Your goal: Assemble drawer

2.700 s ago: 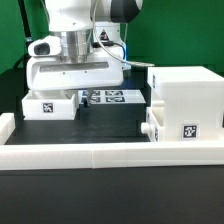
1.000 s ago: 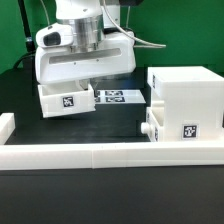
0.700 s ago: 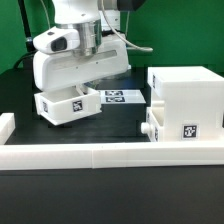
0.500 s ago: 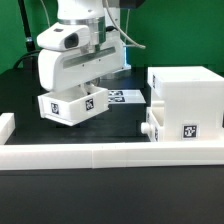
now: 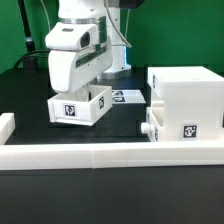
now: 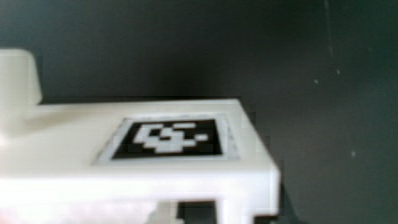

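The white cube-like drawer housing (image 5: 185, 100) stands at the exterior view's right. It has a tag on its front, and a tray with a small round knob (image 5: 147, 128) sits in its lower slot. My gripper (image 5: 87, 90) is shut on the second shallow tray (image 5: 80, 108) and holds it tilted just above the dark table, left of the housing. The tray's tagged face points to the front. In the wrist view the tray (image 6: 125, 160) fills the lower part, with its tag (image 6: 173, 138) plain. My fingertips are hidden by the tray.
The marker board (image 5: 125, 97) lies flat behind the held tray, beside the housing. A long low white border wall (image 5: 110, 156) runs along the front and turns back at the exterior view's left (image 5: 7, 125). A green backdrop and cables stand behind the arm.
The tray has left the table in my gripper. It has turned about its upright axis and moved toward the exterior view's right and front. The housing has not moved.
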You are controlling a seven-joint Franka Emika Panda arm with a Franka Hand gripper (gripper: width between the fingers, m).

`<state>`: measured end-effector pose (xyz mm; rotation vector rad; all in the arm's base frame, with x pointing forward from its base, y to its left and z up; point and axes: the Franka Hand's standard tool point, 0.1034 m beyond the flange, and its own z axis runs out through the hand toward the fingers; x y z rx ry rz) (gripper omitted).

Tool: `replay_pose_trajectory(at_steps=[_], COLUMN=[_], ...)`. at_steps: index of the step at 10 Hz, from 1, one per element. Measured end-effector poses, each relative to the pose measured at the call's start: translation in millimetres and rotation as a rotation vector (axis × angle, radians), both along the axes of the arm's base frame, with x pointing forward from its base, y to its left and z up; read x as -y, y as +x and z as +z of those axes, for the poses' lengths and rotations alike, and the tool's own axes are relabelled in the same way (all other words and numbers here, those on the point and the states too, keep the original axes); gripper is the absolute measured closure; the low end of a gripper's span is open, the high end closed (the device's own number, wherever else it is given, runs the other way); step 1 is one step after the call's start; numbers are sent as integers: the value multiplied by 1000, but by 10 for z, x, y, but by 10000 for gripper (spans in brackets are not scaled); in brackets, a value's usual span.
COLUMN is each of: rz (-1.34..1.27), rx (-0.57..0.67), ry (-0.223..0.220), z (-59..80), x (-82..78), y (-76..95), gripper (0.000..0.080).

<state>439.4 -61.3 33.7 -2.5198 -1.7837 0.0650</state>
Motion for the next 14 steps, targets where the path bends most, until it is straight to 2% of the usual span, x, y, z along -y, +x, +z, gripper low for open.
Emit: replay_pose_trajectory(at_steps=[3,8,11,14], rz=[251,251,278,276], rx=[9,0,21,48], ry=[-16,-13,-24,-26], z=[121,75,186,155], x=[13,21,-33,-37], y=[247,238,515,500], gripper=[757,757,757,757])
